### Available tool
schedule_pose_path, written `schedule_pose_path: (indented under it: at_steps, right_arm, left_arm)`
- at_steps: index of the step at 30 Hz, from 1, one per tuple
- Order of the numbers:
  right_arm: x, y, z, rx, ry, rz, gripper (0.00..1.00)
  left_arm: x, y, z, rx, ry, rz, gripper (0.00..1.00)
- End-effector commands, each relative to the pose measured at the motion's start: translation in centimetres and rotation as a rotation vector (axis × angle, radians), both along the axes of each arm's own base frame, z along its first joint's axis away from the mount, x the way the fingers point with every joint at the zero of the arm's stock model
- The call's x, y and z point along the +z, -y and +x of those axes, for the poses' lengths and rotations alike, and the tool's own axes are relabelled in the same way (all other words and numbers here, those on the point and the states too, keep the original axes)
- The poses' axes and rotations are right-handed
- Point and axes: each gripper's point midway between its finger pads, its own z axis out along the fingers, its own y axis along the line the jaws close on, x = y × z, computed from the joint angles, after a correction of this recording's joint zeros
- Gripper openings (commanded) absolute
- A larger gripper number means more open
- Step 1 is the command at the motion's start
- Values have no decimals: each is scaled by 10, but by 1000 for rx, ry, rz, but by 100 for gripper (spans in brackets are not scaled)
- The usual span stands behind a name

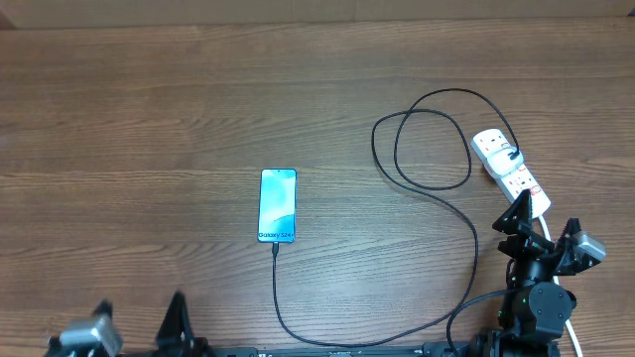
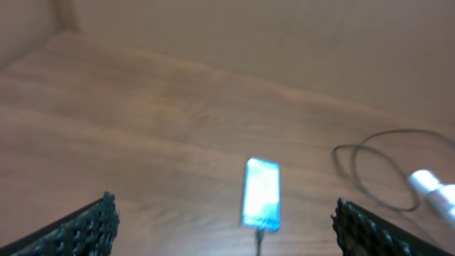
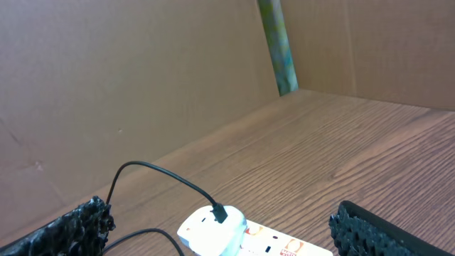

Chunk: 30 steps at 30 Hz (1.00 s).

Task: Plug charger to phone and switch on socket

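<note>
The phone [image 1: 278, 205] lies flat at the table's middle, screen lit blue-teal. The black charger cable [image 1: 437, 188] meets the phone's bottom edge, runs along the front and loops right to a white adapter on the socket [image 1: 509, 164]. My right gripper [image 1: 543, 226] is open and empty, just in front of the socket's near end. The right wrist view shows the socket [image 3: 284, 245], the adapter [image 3: 213, 227] and the cable [image 3: 163, 178] between the open jaws [image 3: 224, 242]. My left gripper [image 1: 139, 315] is open and empty at the front left. Its view is blurred, with the phone [image 2: 261, 193] ahead.
Cardboard walls [image 3: 142, 85] stand behind the table, with a green strip [image 3: 281, 43] at a corner. The socket's white cord [image 1: 552, 233] runs toward the right arm's base. The charger's loops [image 2: 384, 171] lie between phone and socket.
</note>
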Motion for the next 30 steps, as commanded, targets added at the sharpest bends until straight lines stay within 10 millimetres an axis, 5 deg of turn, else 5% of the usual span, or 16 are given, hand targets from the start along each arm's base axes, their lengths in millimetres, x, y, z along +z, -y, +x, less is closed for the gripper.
schedule_pose_path:
  at_steps: [1, 7, 12, 16, 22, 30]
  right_arm:
    - [-1, 2, -1, -10, 7, 2, 100]
    - [-1, 2, -1, -10, 7, 2, 100]
    - [-1, 2, -1, -10, 7, 2, 100]
    - [-1, 2, -1, -10, 7, 2, 100]
    - [-1, 2, -1, -10, 7, 2, 100]
    - [-1, 2, -1, -10, 7, 2, 100]
  left_arm:
    - [-29, 12, 27, -68, -37, -50, 100]
    - [-100, 27, 95, -158, 93, -67, 99]
    - [-122, 41, 133, -251, 219, -72, 99]
    - [-129, 42, 145, -266, 328, 6, 100]
    - [-166, 36, 153, -262, 288, 154, 100]
    - [-166, 38, 152, -279, 294, 195, 99]
